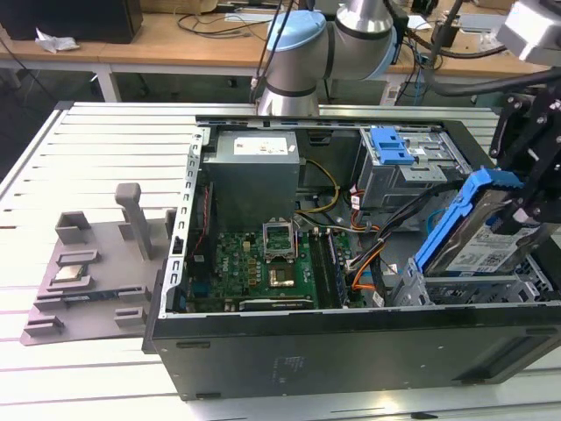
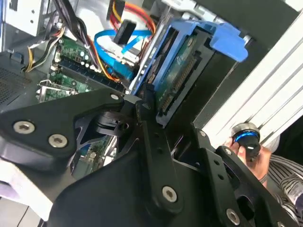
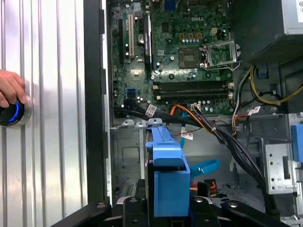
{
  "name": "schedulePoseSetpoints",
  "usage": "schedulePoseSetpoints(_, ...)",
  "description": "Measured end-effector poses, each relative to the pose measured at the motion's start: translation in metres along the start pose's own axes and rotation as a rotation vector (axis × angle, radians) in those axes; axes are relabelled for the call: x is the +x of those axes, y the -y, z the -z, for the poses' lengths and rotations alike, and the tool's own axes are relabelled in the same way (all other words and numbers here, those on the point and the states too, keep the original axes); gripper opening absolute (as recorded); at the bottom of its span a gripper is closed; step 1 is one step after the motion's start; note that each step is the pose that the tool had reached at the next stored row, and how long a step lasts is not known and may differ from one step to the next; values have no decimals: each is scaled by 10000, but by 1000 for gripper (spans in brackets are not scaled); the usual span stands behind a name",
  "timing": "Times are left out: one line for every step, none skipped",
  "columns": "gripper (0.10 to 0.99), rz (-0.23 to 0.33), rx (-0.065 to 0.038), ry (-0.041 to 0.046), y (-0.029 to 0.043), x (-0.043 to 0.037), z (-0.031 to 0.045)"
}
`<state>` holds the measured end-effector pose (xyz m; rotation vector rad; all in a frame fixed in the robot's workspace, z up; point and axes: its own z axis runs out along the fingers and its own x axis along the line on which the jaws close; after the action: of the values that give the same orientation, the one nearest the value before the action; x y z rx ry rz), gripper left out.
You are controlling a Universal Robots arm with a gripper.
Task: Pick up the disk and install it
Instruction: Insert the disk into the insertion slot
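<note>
Holding the disk [image 1: 482, 241] clenched in my hand [image 1: 529, 209], I have it tilted over the drive cage [image 1: 465, 285] at the exterior view's right end of the open case [image 1: 351, 355]. Its low end is near the cage's top edge and its high end is raised toward me. In the second wrist view my fingers [image 2: 144, 106] pinch one end of it, board side showing.

Doing this step well, as I judge it, means squaring the blue carrier [image 3: 168, 182] with the cage rails before any push, because a slanted entry would likely jam. The orange and black cables [image 3: 208, 125] lie just beside the bay, so I would watch that none gets trapped underneath. A firm, centred grip should stop the disk swivelling, and a slow, straight, unforced slide suits it best.
</note>
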<state>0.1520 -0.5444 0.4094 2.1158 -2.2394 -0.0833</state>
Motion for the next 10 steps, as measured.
schedulePoseSetpoints(361,1,2,0,-70,4,-31)
schedulePoseSetpoints(361,0,3,1,-82,4,-64)
schedulePoseSetpoints(361,0,3,1,-81,4,-76)
schedulePoseSetpoints(361,1,3,2,-78,4,-113)
schedulePoseSetpoints(361,0,3,1,-76,4,-135)
schedulePoseSetpoints(361,0,3,1,-74,4,-156)
schedulePoseSetpoints(361,0,2,2,-69,3,-204)
schedulePoseSetpoints(361,0,3,0,-68,3,-207)
schedulePoseSetpoints(361,0,3,-1,-68,3,-207)
schedulePoseSetpoints(361,0,3,-1,-68,3,-207)
